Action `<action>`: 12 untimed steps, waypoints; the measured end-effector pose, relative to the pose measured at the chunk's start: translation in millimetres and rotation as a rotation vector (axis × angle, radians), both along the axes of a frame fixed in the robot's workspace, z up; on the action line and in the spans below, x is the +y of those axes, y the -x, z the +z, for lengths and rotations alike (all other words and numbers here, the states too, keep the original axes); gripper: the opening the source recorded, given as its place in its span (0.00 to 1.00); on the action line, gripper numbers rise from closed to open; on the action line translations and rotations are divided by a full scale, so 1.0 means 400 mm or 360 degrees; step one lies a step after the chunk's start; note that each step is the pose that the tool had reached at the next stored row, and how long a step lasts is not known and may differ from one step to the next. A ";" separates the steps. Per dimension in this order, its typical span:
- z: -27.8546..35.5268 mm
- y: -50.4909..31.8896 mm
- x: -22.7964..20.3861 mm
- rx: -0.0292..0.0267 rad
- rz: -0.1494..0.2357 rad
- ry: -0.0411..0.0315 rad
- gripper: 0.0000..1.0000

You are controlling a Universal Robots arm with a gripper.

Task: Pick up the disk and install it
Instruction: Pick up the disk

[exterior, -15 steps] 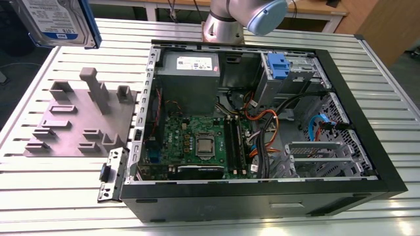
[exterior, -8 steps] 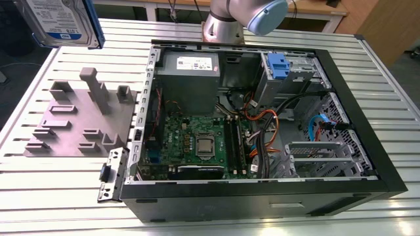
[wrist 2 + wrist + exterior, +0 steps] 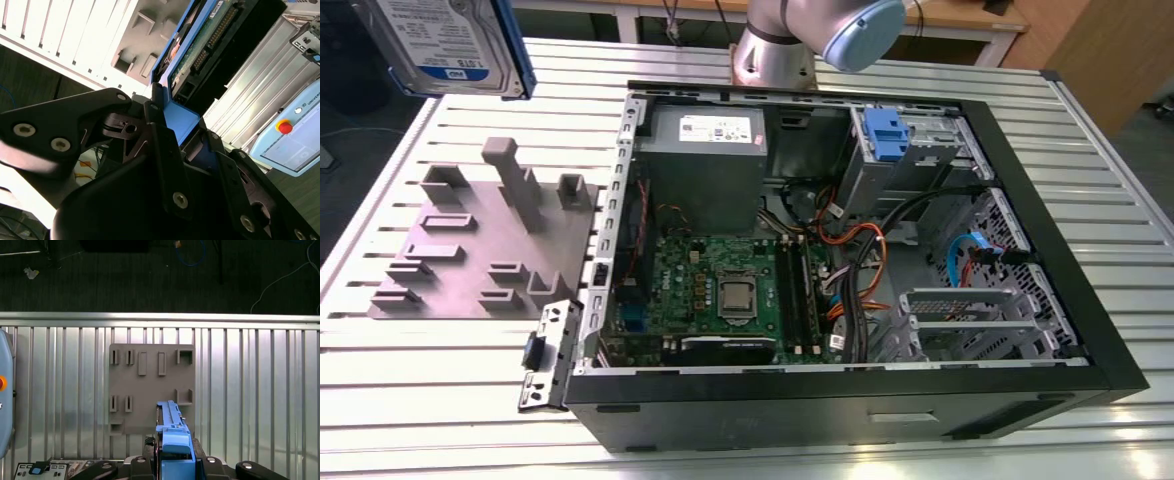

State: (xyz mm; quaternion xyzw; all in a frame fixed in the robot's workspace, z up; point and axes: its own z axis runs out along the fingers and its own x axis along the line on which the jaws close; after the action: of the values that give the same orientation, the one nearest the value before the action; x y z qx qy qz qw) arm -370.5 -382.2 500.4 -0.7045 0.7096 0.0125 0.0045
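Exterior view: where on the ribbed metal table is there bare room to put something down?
Bare ribbed metal table lies at the exterior view's lower left, between the grey plastic slotted tray and the table edge, and at its right, beside the open black computer case. Between tray and case it is crowded. The gripper holds the blue-framed silver metal disk.

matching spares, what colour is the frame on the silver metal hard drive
Blue; the plastic frame around the hard drive shows best in the first wrist view.
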 end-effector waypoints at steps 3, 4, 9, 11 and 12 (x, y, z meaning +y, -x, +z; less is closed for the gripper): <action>0.000 -0.002 0.000 0.00000 0.0000 0.0000 0.36; 0.000 -0.003 0.000 0.00001 0.0000 0.0000 0.36; 0.000 -0.007 0.000 0.00000 0.0000 0.0000 0.36; 0.000 -0.009 0.000 0.00000 0.0000 0.0000 0.36; 0.000 -0.010 0.000 0.00001 0.0000 0.0000 0.36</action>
State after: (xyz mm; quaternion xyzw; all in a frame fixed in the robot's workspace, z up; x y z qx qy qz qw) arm -366.4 -382.2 500.4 -0.7045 0.7096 0.0125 0.0045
